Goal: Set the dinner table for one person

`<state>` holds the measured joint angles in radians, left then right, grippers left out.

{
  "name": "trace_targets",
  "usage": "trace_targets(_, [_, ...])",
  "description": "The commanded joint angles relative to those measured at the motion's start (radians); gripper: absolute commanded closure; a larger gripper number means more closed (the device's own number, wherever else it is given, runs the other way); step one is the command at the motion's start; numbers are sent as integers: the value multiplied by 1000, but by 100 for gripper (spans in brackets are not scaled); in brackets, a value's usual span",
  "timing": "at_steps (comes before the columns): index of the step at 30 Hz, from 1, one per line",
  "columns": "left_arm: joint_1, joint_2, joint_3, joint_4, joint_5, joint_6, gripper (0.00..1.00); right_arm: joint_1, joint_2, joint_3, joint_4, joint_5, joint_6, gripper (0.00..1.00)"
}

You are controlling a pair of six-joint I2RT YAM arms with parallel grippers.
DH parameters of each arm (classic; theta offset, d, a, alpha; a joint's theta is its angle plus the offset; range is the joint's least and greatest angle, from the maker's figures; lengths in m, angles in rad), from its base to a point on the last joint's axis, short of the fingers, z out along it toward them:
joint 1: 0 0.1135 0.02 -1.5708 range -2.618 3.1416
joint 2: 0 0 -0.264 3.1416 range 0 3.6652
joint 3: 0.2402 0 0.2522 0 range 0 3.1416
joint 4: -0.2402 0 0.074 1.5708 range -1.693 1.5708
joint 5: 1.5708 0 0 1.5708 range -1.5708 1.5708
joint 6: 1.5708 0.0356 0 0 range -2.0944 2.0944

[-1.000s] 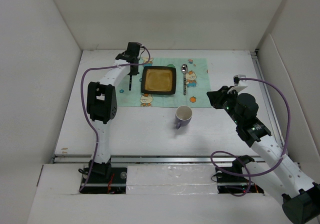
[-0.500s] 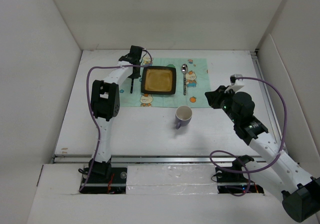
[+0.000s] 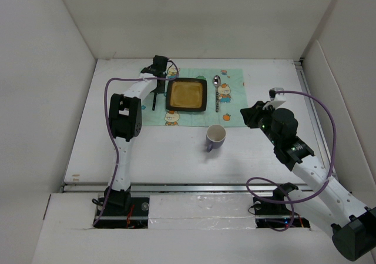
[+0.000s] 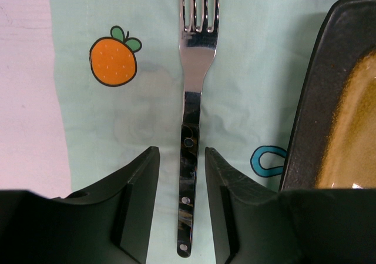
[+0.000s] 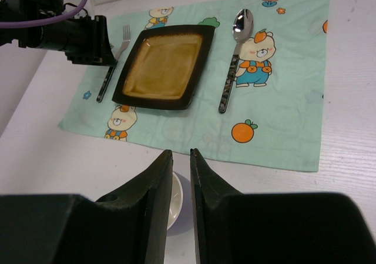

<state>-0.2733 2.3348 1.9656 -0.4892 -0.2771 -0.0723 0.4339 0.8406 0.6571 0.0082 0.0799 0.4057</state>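
The white dinner table (image 3: 170, 158) carries a mint-green bear-print placemat (image 3: 235, 102). A dark square plate (image 3: 187, 94) sits on the mat, with a spoon (image 3: 217, 93) to its right and a fork (image 3: 154, 101) to its left. In the left wrist view the fork (image 4: 194, 123) lies flat on the mat. My left gripper (image 4: 182, 155) is open, its jaws on either side of the handle with a gap on each side. A mug (image 3: 215, 137) stands on the table just in front of the mat. My right gripper (image 5: 180, 153) is nearly shut and empty, above the mug (image 5: 176, 196).
A metal rail (image 3: 194, 184) runs along the near table edge. White walls enclose the table on the left, back and right. In the left wrist view the plate's rim (image 4: 311, 99) lies close to the right jaw. The left arm (image 5: 70, 34) hangs over the mat's far left corner.
My left gripper has come down over the fork. My right gripper has barely moved.
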Motion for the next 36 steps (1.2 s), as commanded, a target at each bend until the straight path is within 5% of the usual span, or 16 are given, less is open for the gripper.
trace_targets(1, [-1,-110,-13,31,-7,-15,64,16,6,25,46,30,-27,75])
trace_targets(3, [-10,-144,-13,32,1,-27,61,28,17,22,52,43,-31,75])
trace_targets(5, [-36,-260,-19,40,41,-66,70,66,60,50,35,61,-51,97])
trace_targets(8, [-59,-391,-63,66,102,-104,81,144,92,97,-4,102,-77,100])
trace_targets(10, [-60,-556,-176,121,166,-158,100,192,123,124,-89,144,-88,100])
trace_targets(13, [-82,-820,-410,211,271,-210,100,270,133,141,-172,254,-67,100])
trace_targets(15, [-116,-1023,-522,242,303,-222,100,282,129,113,-180,287,-54,86])
trace_targets(16, [-116,-1092,-624,248,324,-233,100,293,129,104,-183,287,-51,64])
trace_targets(18, [-116,-1269,-732,276,375,-270,99,293,149,107,-215,261,-50,47])
trace_targets(22, [-116,-1495,-989,298,415,-300,65,293,231,124,-235,273,-39,42])
trace_targets(25, [-116,-1603,-1079,278,415,-307,60,293,317,151,-248,291,-24,43])
trace_targets(30, [-116,-1661,-1148,284,400,-278,59,293,439,196,-244,253,-8,48])
trace_targets(33, [-116,-1652,-1171,304,452,-270,59,293,506,226,-257,261,1,62])
trace_targets(34, [-116,-1651,-1177,311,467,-262,59,293,520,237,-263,268,7,86])
trace_targets(36, [-116,-1651,-1179,317,496,-258,59,293,542,269,-286,288,12,100])
